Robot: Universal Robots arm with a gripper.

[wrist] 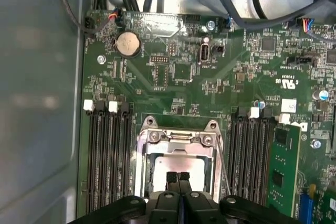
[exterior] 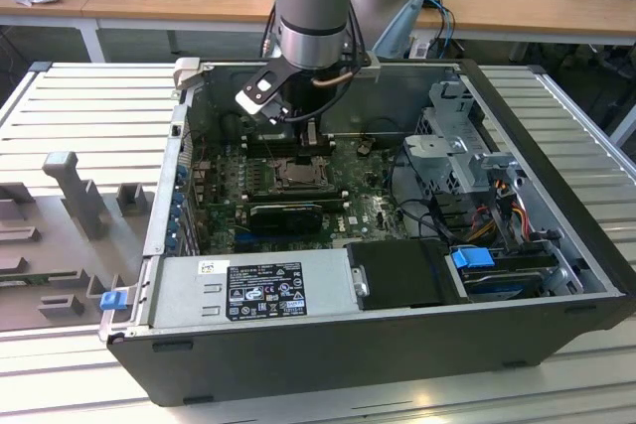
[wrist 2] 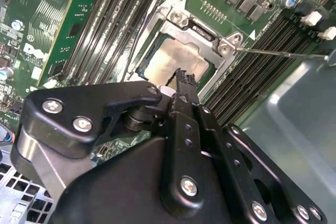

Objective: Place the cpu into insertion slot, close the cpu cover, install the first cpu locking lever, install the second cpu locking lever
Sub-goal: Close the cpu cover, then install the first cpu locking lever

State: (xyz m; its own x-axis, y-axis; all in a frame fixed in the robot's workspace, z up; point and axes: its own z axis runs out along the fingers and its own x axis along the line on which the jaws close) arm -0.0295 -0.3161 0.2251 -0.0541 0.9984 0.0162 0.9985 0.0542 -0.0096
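Note:
The cpu (wrist: 163,167) (wrist 2: 170,61) lies flat in the insertion slot (exterior: 296,178), its dull silver top showing. The cpu cover (wrist: 178,149) (wrist 2: 202,38), a thin metal frame, lies down around the chip. My gripper (wrist: 177,176) (wrist 2: 181,75) (exterior: 310,141) hangs just above the chip's middle. Its two black fingers are pressed together and hold nothing. A thin wire locking lever (wrist 2: 278,53) (wrist: 224,169) sticks out from one corner of the socket, away from the frame. The near half of the socket is hidden behind the gripper body in both wrist views.
Black memory slots (wrist: 107,156) flank the socket, and a green card (wrist: 281,166) stands beyond one bank. A coin battery (wrist: 128,44) and cables (wrist: 226,3) lie past the socket. In the case are a power supply (exterior: 248,285) and a drive cage (exterior: 457,146). Grey fixtures (exterior: 75,186) sit at the exterior view's left.

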